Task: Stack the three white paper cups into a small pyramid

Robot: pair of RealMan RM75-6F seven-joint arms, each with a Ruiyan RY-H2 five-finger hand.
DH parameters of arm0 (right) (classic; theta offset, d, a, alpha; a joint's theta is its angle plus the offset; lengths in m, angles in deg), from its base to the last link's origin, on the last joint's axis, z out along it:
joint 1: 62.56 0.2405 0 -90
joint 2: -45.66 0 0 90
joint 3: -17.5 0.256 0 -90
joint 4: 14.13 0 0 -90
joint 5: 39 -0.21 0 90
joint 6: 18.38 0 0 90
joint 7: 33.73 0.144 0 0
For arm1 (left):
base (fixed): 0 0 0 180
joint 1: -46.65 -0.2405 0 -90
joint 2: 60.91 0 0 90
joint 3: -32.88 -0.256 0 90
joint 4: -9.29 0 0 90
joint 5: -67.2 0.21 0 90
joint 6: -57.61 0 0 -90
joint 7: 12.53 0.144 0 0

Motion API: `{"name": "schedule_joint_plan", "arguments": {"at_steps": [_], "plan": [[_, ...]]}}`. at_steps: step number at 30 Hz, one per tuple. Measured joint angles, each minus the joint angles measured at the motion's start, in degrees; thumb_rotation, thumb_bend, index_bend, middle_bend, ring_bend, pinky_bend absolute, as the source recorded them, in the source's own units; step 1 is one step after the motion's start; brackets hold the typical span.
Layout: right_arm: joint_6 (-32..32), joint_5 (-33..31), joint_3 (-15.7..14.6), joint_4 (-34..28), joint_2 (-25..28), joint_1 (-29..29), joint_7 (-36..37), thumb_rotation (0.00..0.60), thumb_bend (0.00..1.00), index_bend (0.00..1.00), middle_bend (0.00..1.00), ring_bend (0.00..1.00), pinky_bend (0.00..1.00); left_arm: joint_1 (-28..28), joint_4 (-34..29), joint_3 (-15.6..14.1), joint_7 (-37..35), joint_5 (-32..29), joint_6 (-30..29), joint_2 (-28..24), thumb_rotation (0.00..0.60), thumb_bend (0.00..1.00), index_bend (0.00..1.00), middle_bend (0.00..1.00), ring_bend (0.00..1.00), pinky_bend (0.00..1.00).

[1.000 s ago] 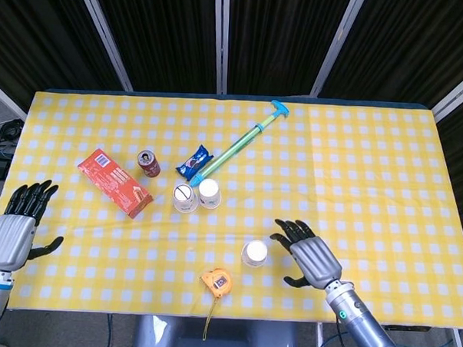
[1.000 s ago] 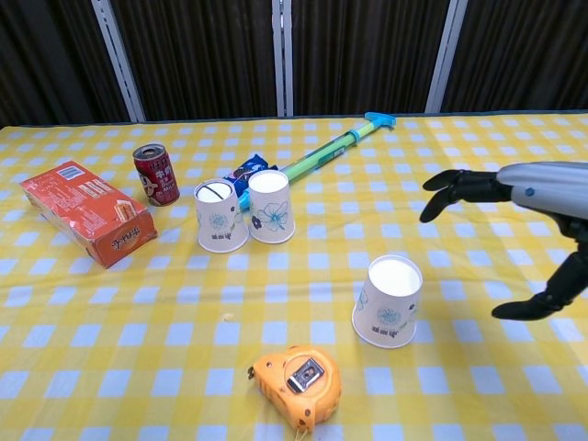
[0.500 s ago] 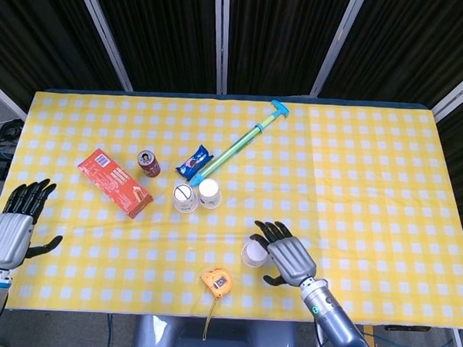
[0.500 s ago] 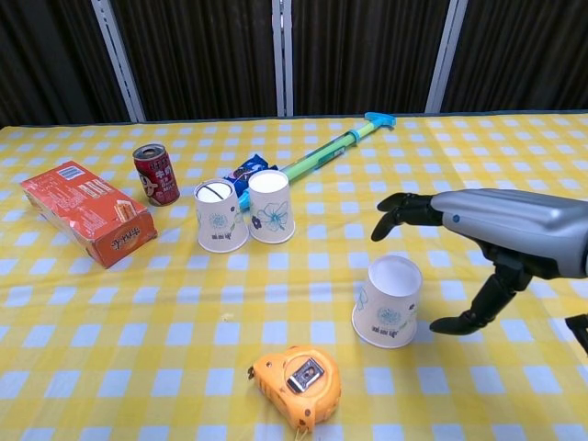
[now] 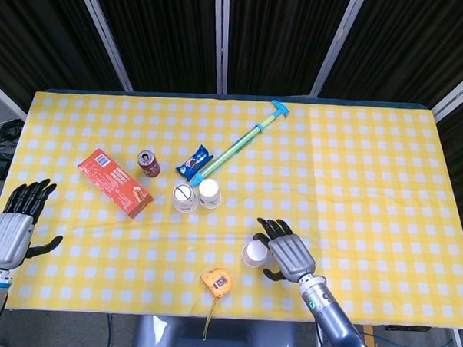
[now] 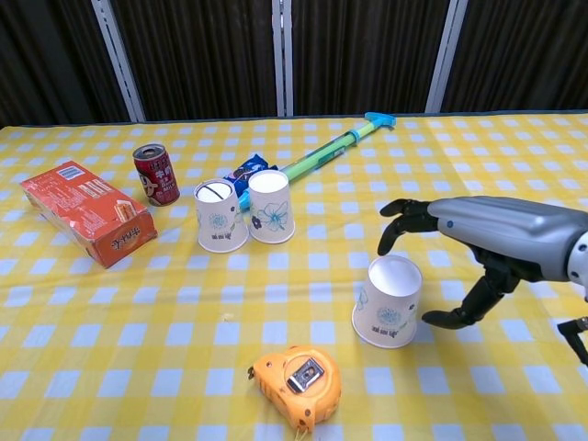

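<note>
The tape measure's strap runs off the table edge, end hidden.

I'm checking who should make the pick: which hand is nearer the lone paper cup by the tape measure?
Right. The right hand is spread open around the lone paper cup, not yet gripping it. The left hand hovers at the table's far left edge, well away.

Three inverted white paper cups
</note>
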Motion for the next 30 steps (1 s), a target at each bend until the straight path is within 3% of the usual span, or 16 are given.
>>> {"name": "schedule_joint_plan", "arguments": {"at_steps": [4, 12, 20, 24, 30], "plan": [[-0.3, -1.0, 0.1, 2.03, -1.69, 0.76, 0.28, 0.6, 0.18, 0.3, 0.02, 0.0, 0.03, -0.11, 0.03, 0.24, -0.07, -0.02, 0.31, 0.0, 0.6, 0.21, 0.0, 0.0, 0.0, 0.0], [1.15, -0.79, -0.1, 3.92, -3.53, 1.19, 0.62, 0.6, 0.27, 0.48, 0.13, 0.0, 0.1, -0.23, 0.26, 0.71, -0.5, -0.1, 0.91, -0.01, 0.6, 0.21, 0.0, 0.0, 0.0, 0.0], [3.11, 1.64, 0.94, 2.43, -2.77, 1.25, 1.54, 0.6, 0.27, 0.49, 0.13, 0.0, 0.11, -0.36, 0.3, 0.91, -0.47, -0.03, 1.22, 0.0, 0.6, 0.21, 0.0, 0.0, 0.0, 0.0], [3.95, 1.85, 2.7, -0.35, -0.82, 1.79, 0.99, 0.6, 0.27, 0.48, 0.13, 0.0, 0.11, -0.33, 0.48, 1.07, -0.48, -0.33, 1.66, 0.06, 0.6, 0.21, 0.0, 0.0, 0.0, 0.0], [4.06, -0.84, 8.16, -6.75, 3.85, 4.27, 0.16, 0.6, 0.27, 0.48, 0.13, 0.0, 0.11, -0.12, 0.89, 1.64, -0.44, -1.25, 2.65, 0.25, 0.6, 0.21, 0.0, 0.0, 0.0, 0.0]]}}
